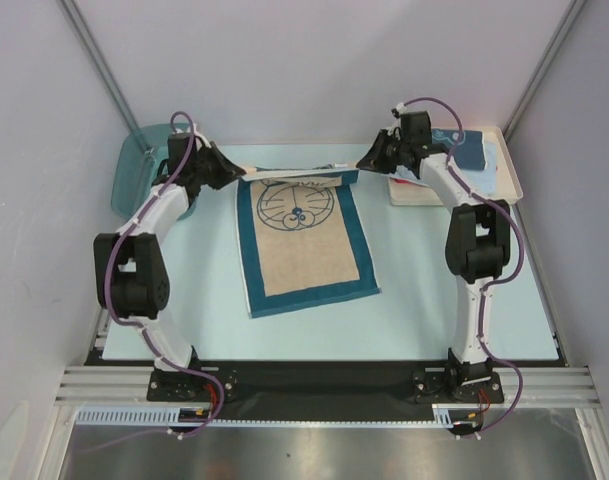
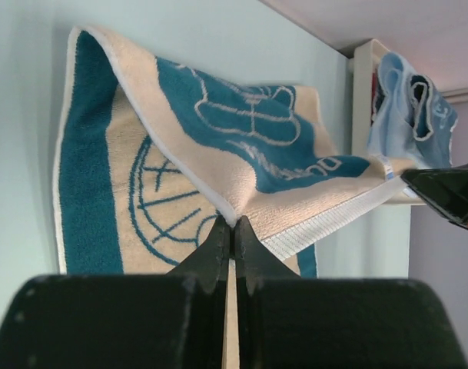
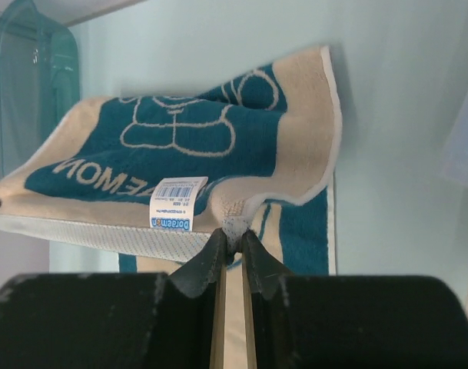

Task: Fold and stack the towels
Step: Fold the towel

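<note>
Open table [image 1: 444, 300] flanks the towel [image 1: 306, 250]; bin [image 1: 132, 175] and tray [image 1: 511, 165] block the 2 far corners.

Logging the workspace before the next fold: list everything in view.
table: one, pale blue-green, underneath
beige towel: one, beige with teal border, centre, far edge lifted
tray: one, cream, far right
light-blue towel: one, light blue, in tray
dark-blue towel: one, dark blue, in tray
bin: one, see-through blue, far left
left gripper: one, black, shut on beige towel's far-left corner
right gripper: one, black, shut on its far-right corner
</note>
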`<state>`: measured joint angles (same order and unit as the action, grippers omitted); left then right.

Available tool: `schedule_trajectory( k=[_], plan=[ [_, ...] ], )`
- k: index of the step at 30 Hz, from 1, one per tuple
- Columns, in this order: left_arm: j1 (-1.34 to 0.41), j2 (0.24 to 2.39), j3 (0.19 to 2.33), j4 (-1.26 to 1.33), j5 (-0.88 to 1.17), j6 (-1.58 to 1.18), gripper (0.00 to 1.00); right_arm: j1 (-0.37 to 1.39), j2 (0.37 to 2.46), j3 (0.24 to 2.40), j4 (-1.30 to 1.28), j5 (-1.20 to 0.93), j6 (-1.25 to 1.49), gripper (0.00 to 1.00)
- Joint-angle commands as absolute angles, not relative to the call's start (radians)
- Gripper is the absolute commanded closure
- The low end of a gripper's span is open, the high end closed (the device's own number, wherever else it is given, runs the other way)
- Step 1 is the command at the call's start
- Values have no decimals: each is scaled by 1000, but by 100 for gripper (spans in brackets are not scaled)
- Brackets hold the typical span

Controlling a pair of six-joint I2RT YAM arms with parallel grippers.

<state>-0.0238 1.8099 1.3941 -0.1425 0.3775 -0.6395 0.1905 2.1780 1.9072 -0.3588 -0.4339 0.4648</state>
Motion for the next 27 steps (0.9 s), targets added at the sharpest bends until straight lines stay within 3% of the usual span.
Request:
schedule_trajectory(
  k=[1,17,27],
  plan=[
    [-18,1692,1344,-120,336,-644,100,167,2065,1867,-377,-407,486,100],
    [-92,1511,974,-63,299,-672,100,204,1870,1399,-299,-384,514,100],
    [-95,1422,881,-86,295,-658,100,247,1810,1270,-264,-345,529,100]
  ],
)
